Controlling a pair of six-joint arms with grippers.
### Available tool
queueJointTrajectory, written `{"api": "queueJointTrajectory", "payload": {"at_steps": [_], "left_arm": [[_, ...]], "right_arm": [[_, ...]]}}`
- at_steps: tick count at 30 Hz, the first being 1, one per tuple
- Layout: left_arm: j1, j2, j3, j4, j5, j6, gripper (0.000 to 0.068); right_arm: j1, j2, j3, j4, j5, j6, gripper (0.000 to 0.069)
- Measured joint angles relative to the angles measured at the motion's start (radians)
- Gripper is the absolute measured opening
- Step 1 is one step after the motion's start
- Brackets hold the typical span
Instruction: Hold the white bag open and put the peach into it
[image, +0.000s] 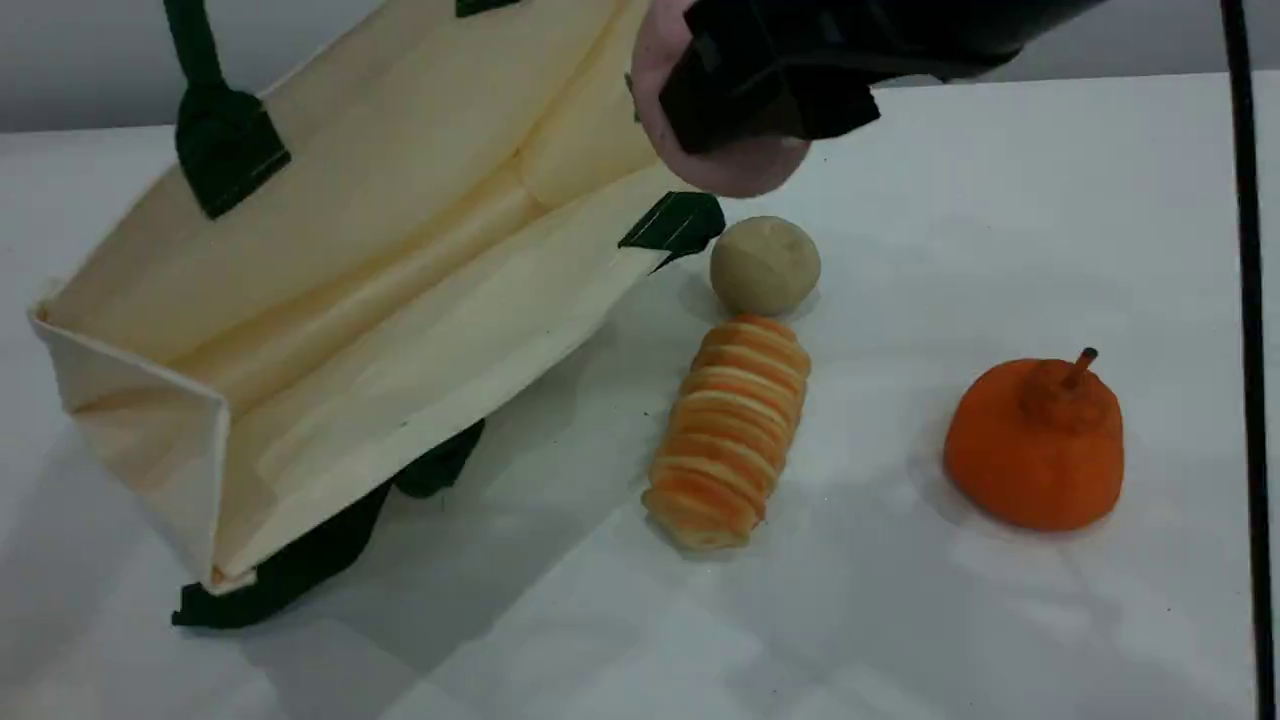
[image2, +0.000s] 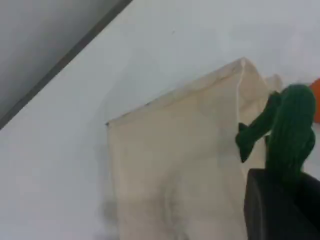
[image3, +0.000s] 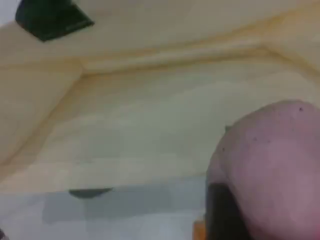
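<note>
The white bag lies on its side with its mouth open toward the right, and its inside shows. One dark green rope handle runs up out of the top edge. In the left wrist view my left gripper is shut on that handle, above the bag's outer wall. My right gripper is shut on the pale pink peach, just above the bag's rim at the mouth. The right wrist view shows the peach close up, with the bag's inside behind it.
A beige ball sits right below the peach, next to the bag's green tab. A striped orange roll lies in front of it. An orange stemmed fruit stands at the right. A black cable runs down the right edge.
</note>
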Motion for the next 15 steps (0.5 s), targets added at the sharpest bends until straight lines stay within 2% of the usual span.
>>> {"api": "queueJointTrajectory", "payload": {"at_steps": [9,15], "left_arm": [[-0.102,0.000,0.000,0.029,0.000,-0.006,0.0092],[-0.110,0.000,0.000,0.025,0.000,-0.013,0.0092]], "right_arm": [[0.000,0.008,0.001,0.000,-0.010,-0.002,0.0349],[0.002,0.010,0.001,0.003,-0.030,-0.002,0.0349]]}}
